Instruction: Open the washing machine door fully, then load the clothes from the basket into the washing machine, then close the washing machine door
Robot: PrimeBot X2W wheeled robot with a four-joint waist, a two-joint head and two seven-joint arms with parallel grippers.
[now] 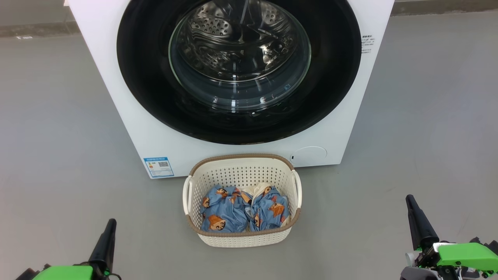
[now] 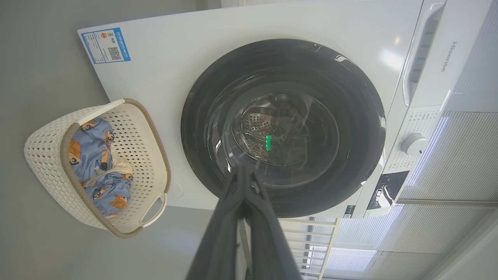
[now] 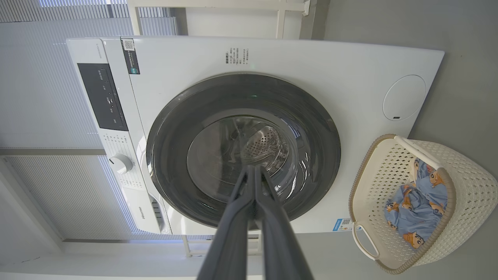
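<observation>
The white washing machine (image 1: 116, 77) stands ahead on the grey floor, its washing machine door (image 1: 334, 77) flat against the front, black rim around a clear glass bowl. The door also shows in the left wrist view (image 2: 350, 128) and right wrist view (image 3: 167, 155). The cream basket (image 1: 243, 237) sits on the floor just in front of it, holding the light blue clothes (image 1: 229, 214) with orange figures. My left gripper (image 1: 109, 225) is shut at the lower left and my right gripper (image 1: 410, 202) shut at the lower right, both apart from basket and door, holding nothing.
A blue label sticker (image 1: 158, 166) and a round flap (image 1: 309, 154) sit low on the machine's front. Grey floor stretches to both sides of the basket. The control panel with a knob (image 3: 120, 163) and window blinds appear in the wrist views.
</observation>
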